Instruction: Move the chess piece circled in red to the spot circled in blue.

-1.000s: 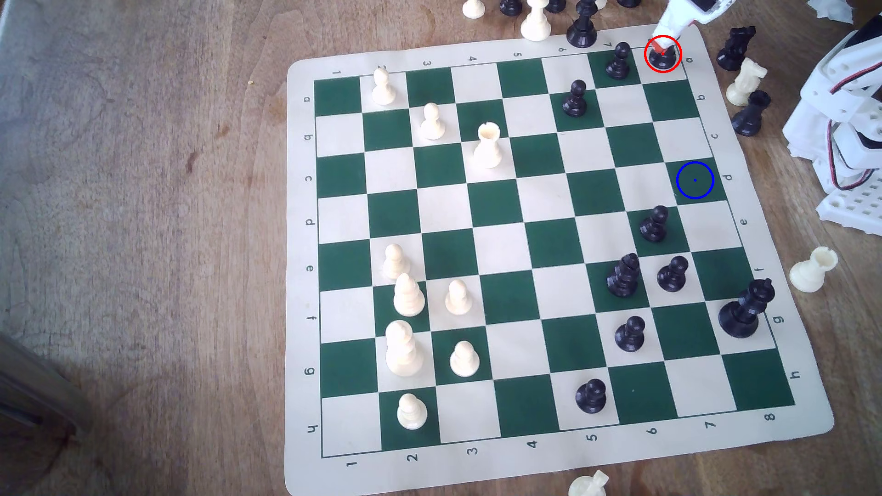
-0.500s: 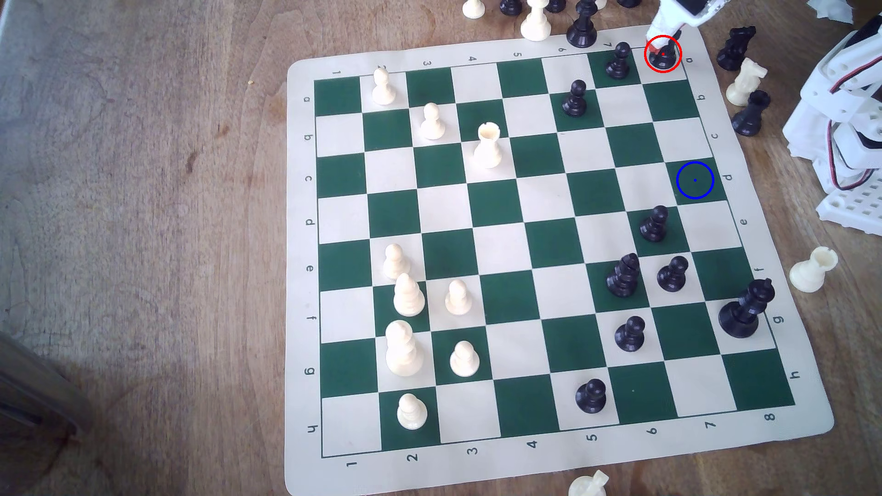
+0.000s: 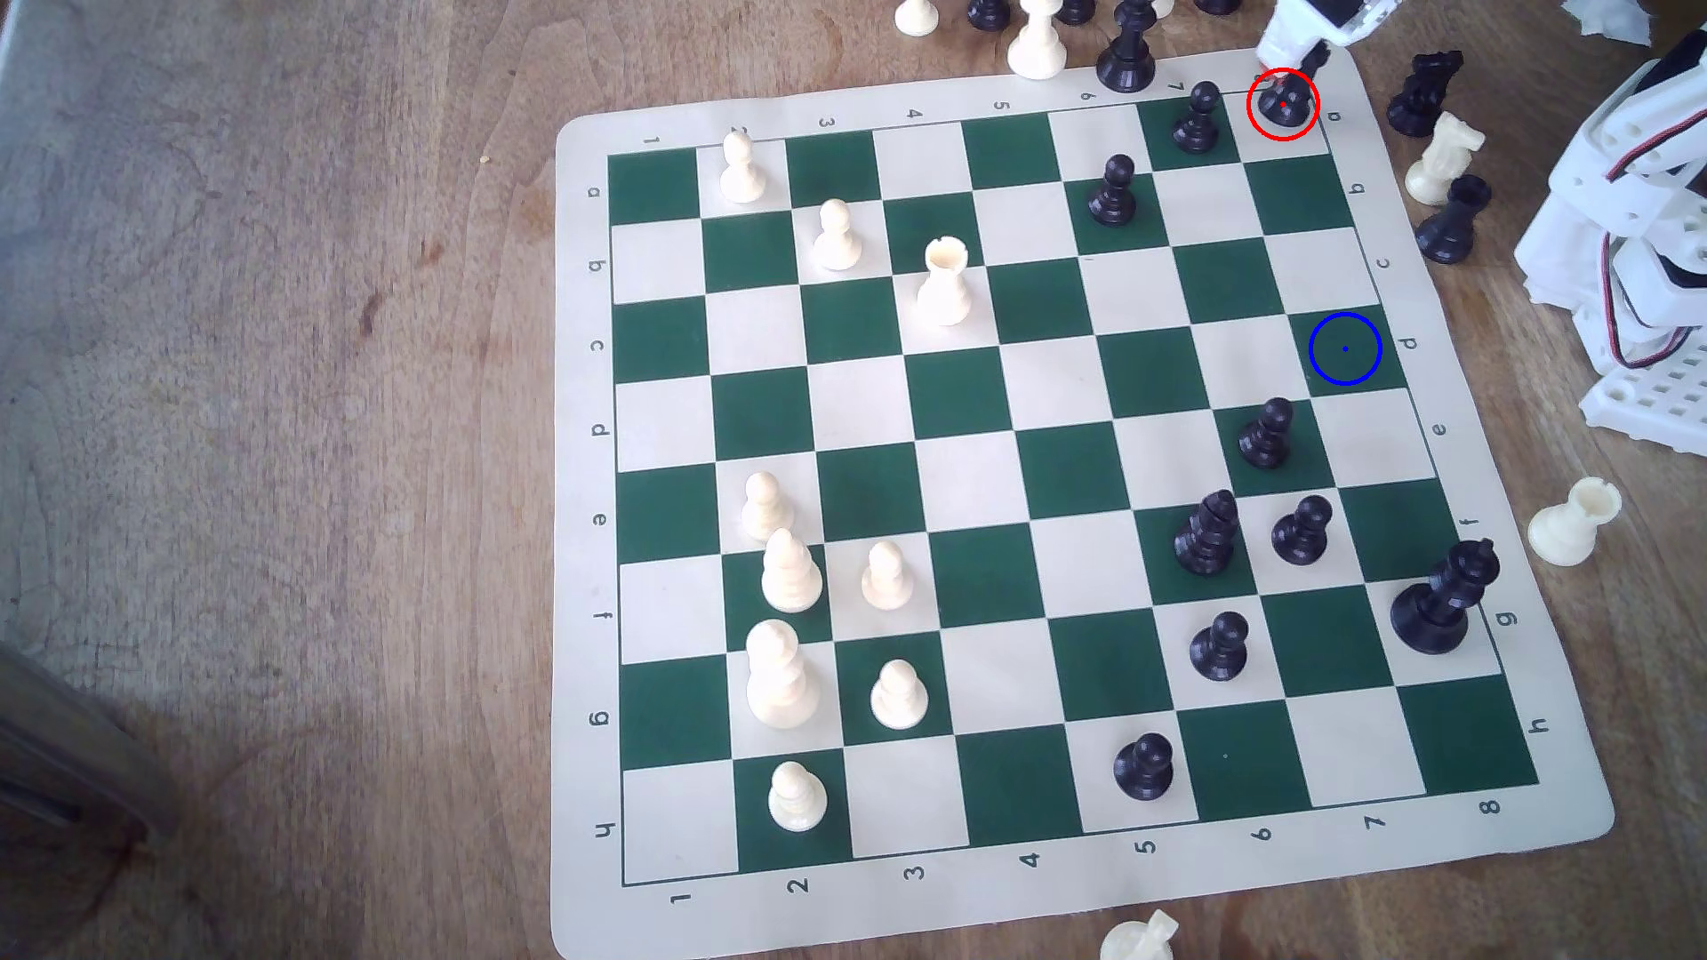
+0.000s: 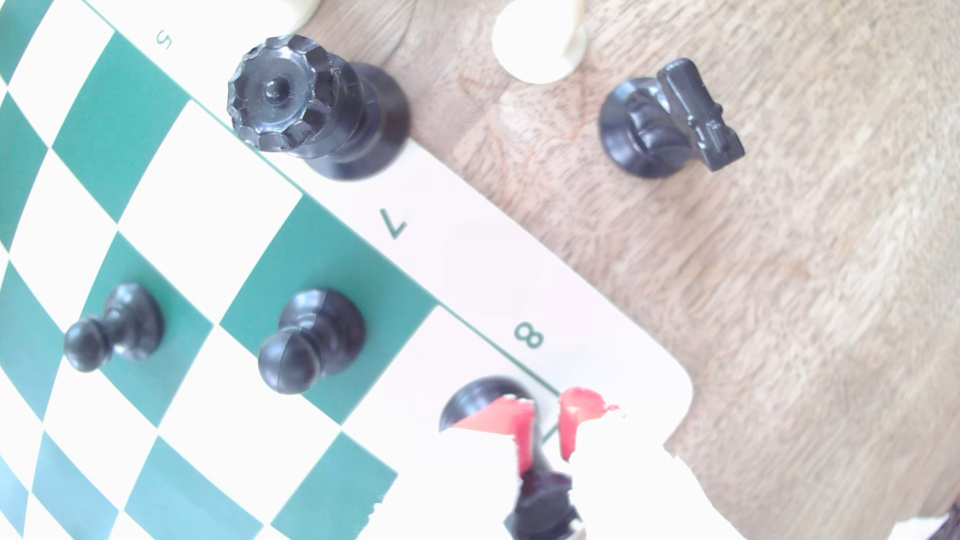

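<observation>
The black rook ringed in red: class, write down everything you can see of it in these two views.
The black rook is glossy dark plastic with a wide round base, standing on the cream corner square by the border's 8, at the exterior view's upper right. The gripper sits over it, red-tipped fingers either side of its body; its top is hidden and contact is unclear. A black pawn stands on the next square, apart.
</observation>
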{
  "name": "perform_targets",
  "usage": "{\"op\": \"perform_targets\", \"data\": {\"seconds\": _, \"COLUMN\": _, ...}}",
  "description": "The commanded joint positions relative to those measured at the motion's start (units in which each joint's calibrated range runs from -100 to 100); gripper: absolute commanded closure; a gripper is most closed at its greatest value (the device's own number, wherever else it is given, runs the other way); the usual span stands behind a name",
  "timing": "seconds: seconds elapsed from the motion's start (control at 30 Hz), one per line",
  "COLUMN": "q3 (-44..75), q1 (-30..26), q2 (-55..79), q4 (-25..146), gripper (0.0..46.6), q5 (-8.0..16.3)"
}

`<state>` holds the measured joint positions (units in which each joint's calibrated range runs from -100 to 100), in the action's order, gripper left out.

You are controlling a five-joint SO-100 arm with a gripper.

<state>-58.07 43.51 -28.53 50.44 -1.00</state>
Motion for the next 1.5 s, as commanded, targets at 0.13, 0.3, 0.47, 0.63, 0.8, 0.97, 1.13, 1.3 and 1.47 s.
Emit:
{"op": "perform_targets", "data": {"seconds": 0.13, "q3": 0.68, "q1": -0.45, "q2": -1.1, "q4": 0.42, "gripper": 46.4, "q5": -0.2}}
{"op": "perform_targets", "data": {"seconds": 0.3, "q3": 0.68, "q1": -0.3, "q2": -1.18, "q4": 0.34, "gripper": 36.4, "q5": -0.05}}
{"op": "perform_targets", "data": {"seconds": 0.47, "q3": 0.68, "q1": 0.17, "q2": -1.01, "q4": -1.3, "gripper": 27.0, "q5": 0.68}}
{"op": "perform_targets", "data": {"seconds": 0.63, "q3": 0.59, "q1": -0.14, "q2": -1.01, "q4": -1.54, "gripper": 25.0, "q5": 1.56}}
{"op": "perform_targets", "data": {"seconds": 0.8, "q3": 0.31, "q1": -0.92, "q2": -1.52, "q4": 1.16, "gripper": 29.7, "q5": 0.98}}
{"op": "perform_targets", "data": {"seconds": 0.97, "q3": 0.31, "q1": -1.47, "q2": -2.37, "q4": 3.21, "gripper": 31.4, "q5": 0.63}}
{"op": "perform_targets", "data": {"seconds": 1.13, "q3": 0.31, "q1": -1.7, "q2": -3.3, "q4": 4.76, "gripper": 31.6, "q5": 0.39}}
{"op": "perform_targets", "data": {"seconds": 1.3, "q3": 0.31, "q1": -1.94, "q2": -3.81, "q4": 5.25, "gripper": 33.0, "q5": 0.29}}
{"op": "perform_targets", "data": {"seconds": 1.47, "q3": 0.31, "q1": -2.49, "q2": -3.81, "q4": 6.4, "gripper": 42.5, "q5": -0.39}}
